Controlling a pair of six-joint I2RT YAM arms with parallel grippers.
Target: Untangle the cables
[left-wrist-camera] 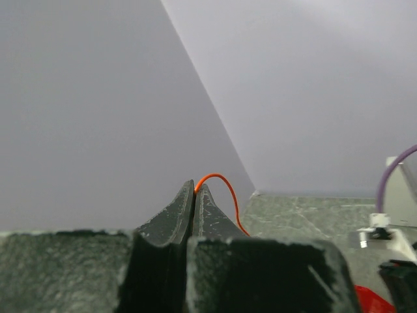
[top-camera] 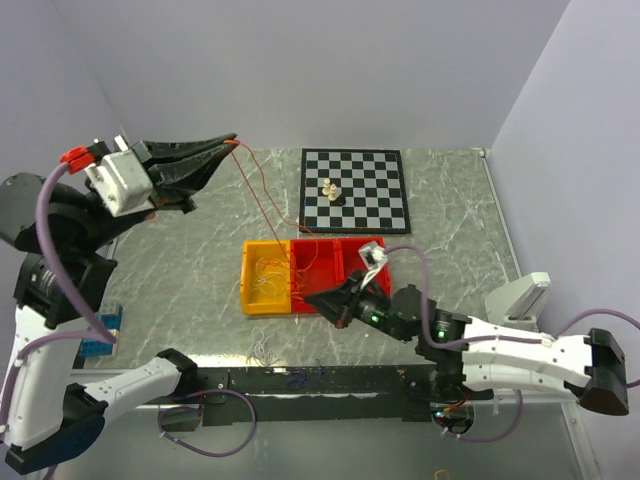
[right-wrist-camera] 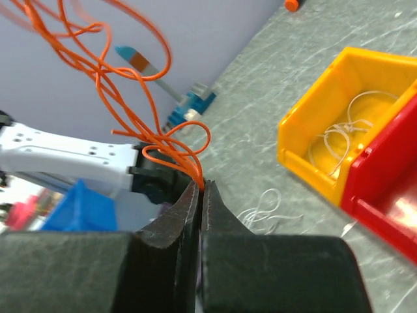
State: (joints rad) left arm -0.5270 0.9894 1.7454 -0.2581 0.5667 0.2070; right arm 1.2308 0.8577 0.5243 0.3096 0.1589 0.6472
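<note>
the marbled table (top-camera: 200,230) carries a yellow bin (top-camera: 246,280) and a red bin (top-camera: 330,241). the left gripper (top-camera: 230,141), raised high at the left, is pinched tight on one orange cable (top-camera: 262,188). the right gripper (top-camera: 312,298), held well above the table, clamps the looped bunch. best to draw them apart slowly, watching the loops for snags.

Yellow bin (right-wrist-camera: 306,147) glossy plastic, table (top-camera: 190,270) marbled semi-matt, orange cables (left-wrist-camera: 213,175) w/ smooth coating.
</note>
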